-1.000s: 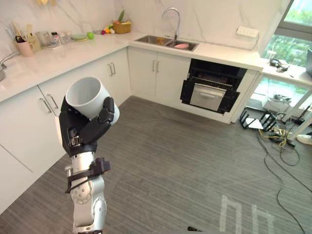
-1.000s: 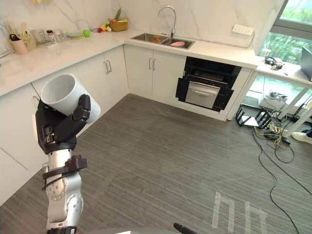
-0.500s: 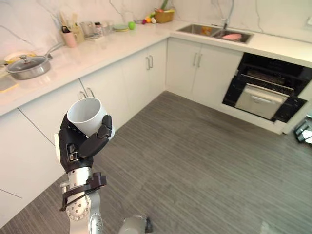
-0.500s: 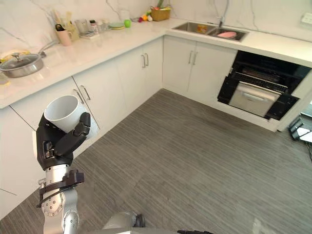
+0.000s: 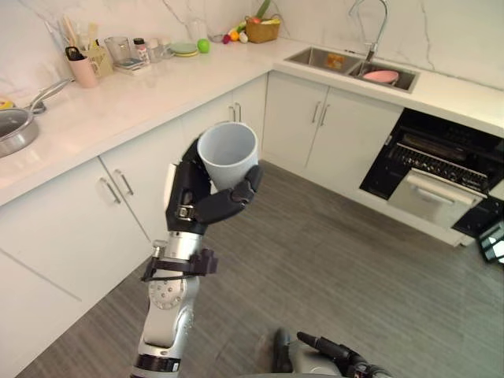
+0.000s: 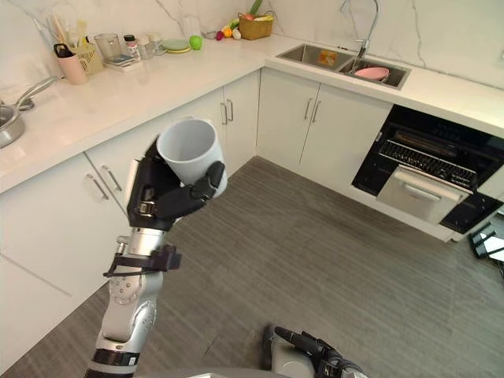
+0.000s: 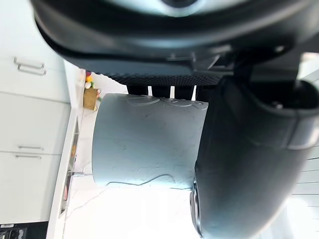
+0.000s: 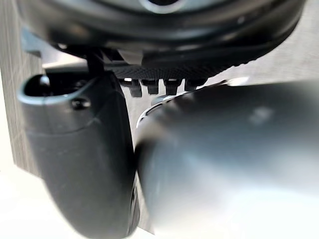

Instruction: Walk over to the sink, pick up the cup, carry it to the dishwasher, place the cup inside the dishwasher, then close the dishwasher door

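At centre left, beside the counter, the left hand is clenching around the white cup, holding it upright, mouth up. The open dishwasher is waiting well apart toward the right edge, so the carry is heading rightward. The right hand is open.

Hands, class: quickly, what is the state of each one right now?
Left hand: shut on the white cup.
Right hand: open.
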### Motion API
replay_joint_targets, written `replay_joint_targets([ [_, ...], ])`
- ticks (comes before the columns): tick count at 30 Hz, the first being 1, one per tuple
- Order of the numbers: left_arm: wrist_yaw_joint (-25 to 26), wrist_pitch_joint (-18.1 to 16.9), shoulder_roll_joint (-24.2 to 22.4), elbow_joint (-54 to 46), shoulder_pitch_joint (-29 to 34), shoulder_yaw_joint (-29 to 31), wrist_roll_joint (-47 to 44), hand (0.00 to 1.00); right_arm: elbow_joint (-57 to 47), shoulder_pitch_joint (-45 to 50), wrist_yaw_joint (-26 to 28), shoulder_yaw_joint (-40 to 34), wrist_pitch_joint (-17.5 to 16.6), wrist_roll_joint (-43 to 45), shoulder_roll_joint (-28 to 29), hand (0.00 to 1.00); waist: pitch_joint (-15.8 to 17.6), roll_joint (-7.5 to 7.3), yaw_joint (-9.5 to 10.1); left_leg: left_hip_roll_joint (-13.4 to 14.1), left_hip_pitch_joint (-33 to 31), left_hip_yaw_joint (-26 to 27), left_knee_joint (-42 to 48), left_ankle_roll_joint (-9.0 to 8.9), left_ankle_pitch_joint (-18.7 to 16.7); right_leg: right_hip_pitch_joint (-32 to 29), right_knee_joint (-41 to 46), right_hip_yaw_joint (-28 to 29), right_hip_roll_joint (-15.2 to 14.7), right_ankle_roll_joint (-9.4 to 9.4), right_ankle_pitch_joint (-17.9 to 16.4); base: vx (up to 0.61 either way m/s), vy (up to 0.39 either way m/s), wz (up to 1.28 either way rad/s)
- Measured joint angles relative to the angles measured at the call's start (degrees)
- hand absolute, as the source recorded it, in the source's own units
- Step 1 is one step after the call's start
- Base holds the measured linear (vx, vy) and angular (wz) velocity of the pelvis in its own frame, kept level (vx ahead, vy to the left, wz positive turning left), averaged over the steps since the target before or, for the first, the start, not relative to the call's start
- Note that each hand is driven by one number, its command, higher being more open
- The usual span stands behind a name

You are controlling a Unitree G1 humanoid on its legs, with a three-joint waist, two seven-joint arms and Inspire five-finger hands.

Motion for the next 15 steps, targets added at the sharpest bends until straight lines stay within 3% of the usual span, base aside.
replay_joint_targets([
  [1,0.15,-0.03,-1.0,0.48,1.24,-1.2,1.91,0.0,-1.54,-0.07,0.25,1.76,0.07,-1.76,-1.15,1.0,-0.57,2.14,0.33,2.29,-0.81,0.6,2.89,-0.37,-0.16,-0.45,2.28,-0.9,1.61,-0.78,-3.33,0.55,-0.245,-0.03],
  [4,-0.19,-0.58,-0.88,0.44,1.39,-2.27,3.78,0.0,-2.92,-0.89,-0.64,3.05,2.09,-1.95,-0.73,1.0,-0.29,2.43,0.75,5.49,-4.97,0.7,15.18,-1.22,3.38,1.19,2.93,-1.41,4.26,-2.61,-7.77,0.51,-0.317,-0.19],
  [5,-0.3,-0.66,-1.32,0.42,1.39,-2.27,3.78,0.0,-4.34,-0.65,-0.81,3.12,3.02,-1.84,-0.44,1.0,0.57,2.9,0.9,8.04,-9.1,0.31,27.48,-2.13,8.23,4.55,1.09,-1.37,6.13,-3.31,-8.86,0.44,-0.215,-0.43],
  [6,-0.77,-0.72,-1.97,0.41,1.48,-2.39,3.75,0.0,-6.07,0.29,-1.33,3.59,3.47,-1.74,-0.39,1.0,0.89,3.32,1.44,10.06,-14.65,-1.31,39.39,-3.11,16.75,7.54,-1.13,-0.93,7.82,-4.01,-9.35,0.53,-0.235,-0.45],
  [7,-1.12,-0.9,-2.27,0.4,1.48,-2.64,3.77,0.0,-7.07,1.01,-2.02,4.07,3.48,-1.4,-0.43,1.0,0.96,3.57,1.82,10.97,-19.02,-2.32,46.96,-3.75,19.68,9.33,-2.52,-0.48,8.75,-4.32,-9.55,0.42,-0.13,-0.33],
  [8,-2.2,-1.11,-2.88,0.3,1.54,-2.84,3.75,0.0,-7.97,1.63,-3.62,4.72,3.02,-0.78,-0.41,1.0,1.23,3.64,2.04,12.06,-26.55,-3.18,57.69,-3.33,18.28,12.51,-5.01,0.02,9.8,-4.75,-9.83,0.41,-0.103,-0.17],
  [9,-3.46,-1.17,-2.83,0.31,1.62,-2.8,3.58,0.0,-7.99,1.95,-5.67,5.16,2.22,0.54,-0.66,1.0,1.5,3.29,2.44,12.09,-32.32,-2.71,61.34,-2.48,15.49,15.9,-8.02,0.56,10.24,-4.89,-9.97,0.39,-0.104,-0.12],
  [11,-4.77,-1.68,-2.42,0.28,1.79,-2.63,2.97,0.0,-7.09,2.45,-8.62,5.71,0.92,2.73,-1.04,1.0,1.73,2.81,3.5,12.05,-36.38,-0.41,56.27,-0.54,11.1,19.76,-11.1,2.43,10.55,-4.32,-9.6,0.4,-0.091,-0.4],
  [12,-5.41,-1.87,-1.11,0.01,1.8,-2.43,1.1,0.0,-3.82,1.18,-11.77,5.7,-0.51,5.49,-1.33,1.0,1.68,2.87,4.42,11.22,-37.52,1.08,43.11,0.24,8.43,22.68,-13.21,5.04,10.5,-4.08,-9.71,0.52,-0.035,-0.83],
  [13,-5.72,-1.99,-0.75,-0.04,1.92,-2.2,0.28,0.0,-1.37,-0.25,-13.35,5.66,-1.39,6.35,-1.63,1.0,1.66,2.82,4.67,10.14,-37.07,0.87,32.37,0.52,8.1,23.79,-13.5,6.98,10.3,-4.18,-9.67,0.45,0.029,-0.92],
  [14,-5.7,-2.04,-0.76,-0.04,2.0,-2.01,-0.14,0.0,0.14,-1.26,-14.22,5.61,-1.94,6.91,-1.96,1.0,1.66,2.8,4.9,9.12,-36.67,-0.4,25.21,0.5,8.26,24.17,-13.57,8.61,10.11,-3.74,-10.01,0.47,0.119,-1.15],
  [15,-5.24,-2.13,-0.79,-0.03,2.17,-1.97,-0.68,0.0,2.23,-3.15,-15.3,5.59,-3.08,6.95,-2.58,1.0,1.67,2.77,5.49,7.02,-36.06,-4.59,12.45,0.08,9.95,24.55,-13.57,12.15,9.69,-3.35,-10.78,0.46,0.197,-1.46],
])
